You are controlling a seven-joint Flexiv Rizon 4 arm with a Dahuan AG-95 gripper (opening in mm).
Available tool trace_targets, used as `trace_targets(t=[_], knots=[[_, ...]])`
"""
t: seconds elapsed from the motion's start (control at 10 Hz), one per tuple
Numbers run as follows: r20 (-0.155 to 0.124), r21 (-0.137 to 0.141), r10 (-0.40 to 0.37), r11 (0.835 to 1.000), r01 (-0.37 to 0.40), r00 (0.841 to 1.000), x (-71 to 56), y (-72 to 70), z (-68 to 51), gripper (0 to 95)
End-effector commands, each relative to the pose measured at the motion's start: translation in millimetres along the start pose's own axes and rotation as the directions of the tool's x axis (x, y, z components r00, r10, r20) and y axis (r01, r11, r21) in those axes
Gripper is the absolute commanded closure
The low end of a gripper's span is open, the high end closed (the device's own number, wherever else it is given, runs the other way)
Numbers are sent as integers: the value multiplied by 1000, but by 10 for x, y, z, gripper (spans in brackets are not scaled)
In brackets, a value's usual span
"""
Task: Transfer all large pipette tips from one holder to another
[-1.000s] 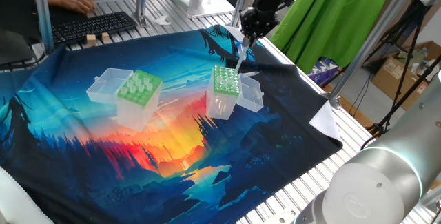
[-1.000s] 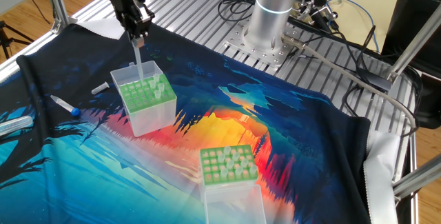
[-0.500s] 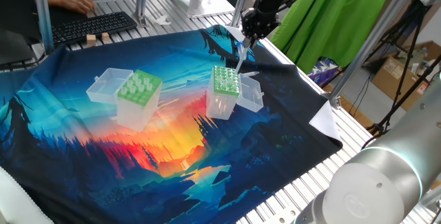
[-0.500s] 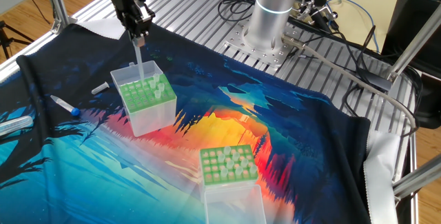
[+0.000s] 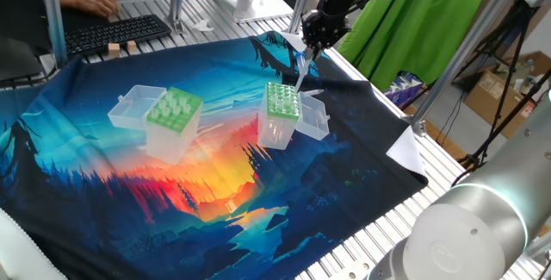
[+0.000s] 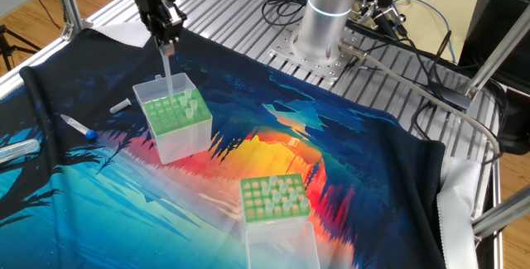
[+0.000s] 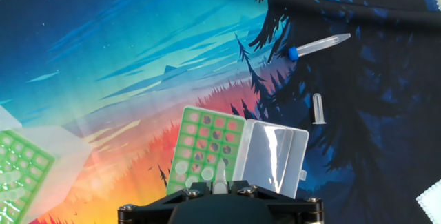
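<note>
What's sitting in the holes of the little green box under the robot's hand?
A few whitish pipette tips stand along one edge of the narrow box. Most holes look empty. Below the green plate, it is too hazy to tell.

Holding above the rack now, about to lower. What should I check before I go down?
1. Grip: ok. The gripper is shut on one pipette tip, which hangs straight down.
2. Target: ok. The tip is over the narrow green box, near its far edge.
3. Hole alignment: cannot tell. No view shows the tip's end lined up with a hole.
4. Lid: ok. The clear lid is folded open beside the plate.
5. Free holes: ok. In the hand view most holes look empty, and only the rows nearest the camera hold tips.
6. Source: not ok. The wide-holed box has tips left in it.
</note>
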State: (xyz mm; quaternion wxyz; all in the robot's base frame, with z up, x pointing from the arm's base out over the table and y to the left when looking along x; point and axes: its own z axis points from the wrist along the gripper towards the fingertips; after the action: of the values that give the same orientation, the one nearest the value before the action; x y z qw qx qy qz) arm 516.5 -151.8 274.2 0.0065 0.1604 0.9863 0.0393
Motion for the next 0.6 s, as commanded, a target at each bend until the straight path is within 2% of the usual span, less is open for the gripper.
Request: trace_targets(t=[0.1, 0.6], knots=[[4, 1, 2, 1000, -2, 1000, 2, -5, -3, 950], [3, 0, 6, 1000, -6, 1000, 17, -25, -13, 950]])
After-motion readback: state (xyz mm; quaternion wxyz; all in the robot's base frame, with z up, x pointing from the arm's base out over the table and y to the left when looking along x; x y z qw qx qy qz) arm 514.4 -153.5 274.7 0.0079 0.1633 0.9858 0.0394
